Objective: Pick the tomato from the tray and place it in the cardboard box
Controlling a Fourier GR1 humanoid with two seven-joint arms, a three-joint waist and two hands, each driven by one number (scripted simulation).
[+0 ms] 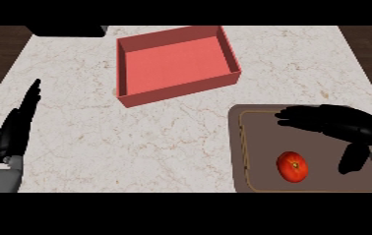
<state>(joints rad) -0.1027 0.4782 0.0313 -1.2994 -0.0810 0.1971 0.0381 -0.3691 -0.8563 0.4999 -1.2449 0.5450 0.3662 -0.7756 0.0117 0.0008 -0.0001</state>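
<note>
A red tomato [292, 166] lies on the brown tray [242, 150] at the lower right of the counter. My right hand [340, 123] hovers over the tray just above and to the right of the tomato, fingers stretched leftward and thumb hanging down beside it, open and not touching the tomato. The reddish cardboard box [127, 67] stands open at the upper middle, with nothing visible inside. My left hand [16, 128] rests at the left edge, fingers straight and pointing up, holding nothing.
The pale marble counter [167, 140] stretches between box and tray. A dark object [67, 30] sits at the counter's back left corner. Dark wood shows past the counter's far corners.
</note>
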